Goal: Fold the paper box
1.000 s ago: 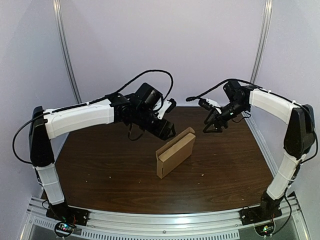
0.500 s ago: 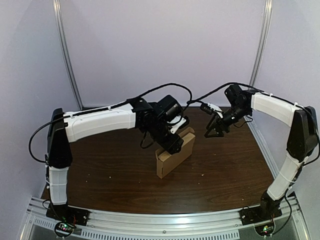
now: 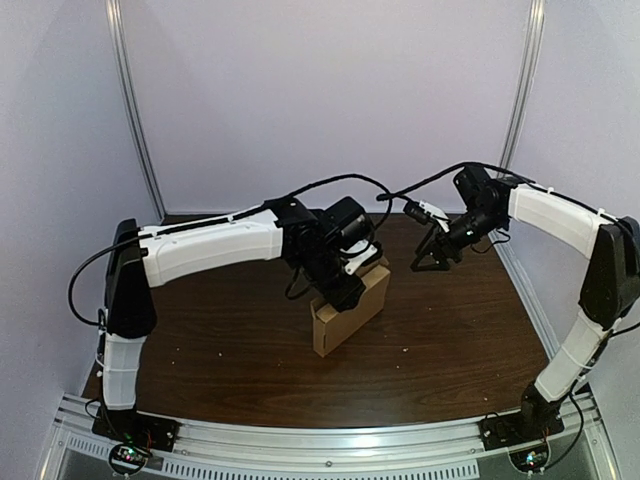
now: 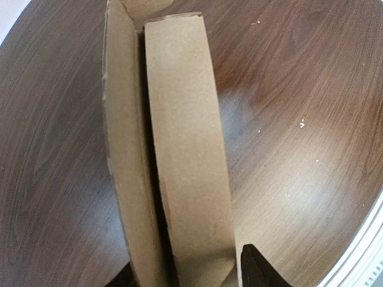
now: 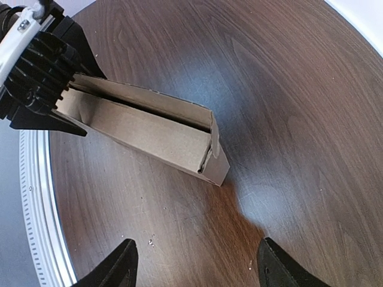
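The brown paper box (image 3: 352,316) stands on its long edge in the middle of the table, one flap (image 4: 122,143) standing slightly apart from the closed body (image 4: 185,143). My left gripper (image 3: 345,288) sits over the box's top end. In the left wrist view the left gripper (image 4: 188,276) is open, its fingers straddling the box, with a thin gap at the right fingertip (image 4: 254,270). My right gripper (image 3: 428,258) hovers wide open behind and to the right of the box, nothing between its fingers. In the right wrist view the box (image 5: 143,128) lies well ahead of the right gripper (image 5: 200,269).
The dark wooden table (image 3: 220,350) has a metal rail (image 3: 320,445) along its near edge. White walls and posts stand close behind. Small crumbs (image 5: 149,242) dot the wood. The left arm's black wrist (image 5: 36,72) covers the box's far end in the right wrist view.
The left arm swung right from beside the box and came down over its top end. The right gripper drifted slightly right and stayed open.
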`<move>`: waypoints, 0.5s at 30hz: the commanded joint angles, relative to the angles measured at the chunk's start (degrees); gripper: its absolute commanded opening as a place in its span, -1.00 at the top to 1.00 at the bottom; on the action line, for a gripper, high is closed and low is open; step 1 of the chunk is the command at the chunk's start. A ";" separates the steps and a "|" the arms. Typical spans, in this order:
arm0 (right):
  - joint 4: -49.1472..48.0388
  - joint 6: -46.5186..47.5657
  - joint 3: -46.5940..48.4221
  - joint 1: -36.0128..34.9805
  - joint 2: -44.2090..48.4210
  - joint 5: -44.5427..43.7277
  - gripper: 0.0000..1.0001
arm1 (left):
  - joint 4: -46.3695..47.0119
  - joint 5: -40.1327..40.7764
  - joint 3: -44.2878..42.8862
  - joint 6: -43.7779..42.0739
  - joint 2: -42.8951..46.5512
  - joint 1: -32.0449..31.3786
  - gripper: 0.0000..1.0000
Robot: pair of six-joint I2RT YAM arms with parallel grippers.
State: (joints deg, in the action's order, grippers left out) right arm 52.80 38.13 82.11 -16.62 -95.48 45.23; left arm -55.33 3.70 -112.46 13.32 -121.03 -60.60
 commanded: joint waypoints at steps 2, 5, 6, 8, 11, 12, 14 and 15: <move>-0.67 -3.09 -1.99 -0.06 4.05 -2.01 -0.37 | -2.04 -0.67 -2.28 -2.65 -1.60 -0.30 0.09; -0.31 -4.76 -3.00 0.39 6.77 -2.83 -0.39 | -2.65 -2.28 -2.26 -4.05 -1.04 -0.31 0.18; -0.21 -5.81 -3.04 0.48 7.54 -3.37 -0.48 | -2.83 -2.68 -2.17 -4.49 -0.86 -0.29 0.19; 1.44 -6.83 -2.52 0.97 8.75 -4.01 -0.95 | -3.35 -3.57 -1.96 -5.85 -0.39 -0.30 0.21; 0.33 -12.08 -3.82 4.98 11.24 2.86 -0.99 | -3.98 -8.40 -0.74 -8.86 1.15 -0.30 0.22; -0.40 -13.98 -4.57 6.30 11.74 5.57 -0.99 | -4.18 -10.26 -0.12 -9.93 1.88 -0.27 0.22; -1.94 -16.63 -6.51 7.82 12.63 9.11 -0.99 | -4.67 -13.61 1.06 -11.62 3.09 -0.31 0.21; -0.87 -15.80 -7.03 8.03 12.77 11.31 -0.99 | -5.08 -15.34 1.67 -12.56 3.72 -0.32 0.21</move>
State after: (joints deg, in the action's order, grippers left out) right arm 52.14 27.64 78.00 -11.18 -84.09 48.05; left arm -57.01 -3.01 -112.75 5.93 -121.08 -60.71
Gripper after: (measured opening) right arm 0.995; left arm 0.393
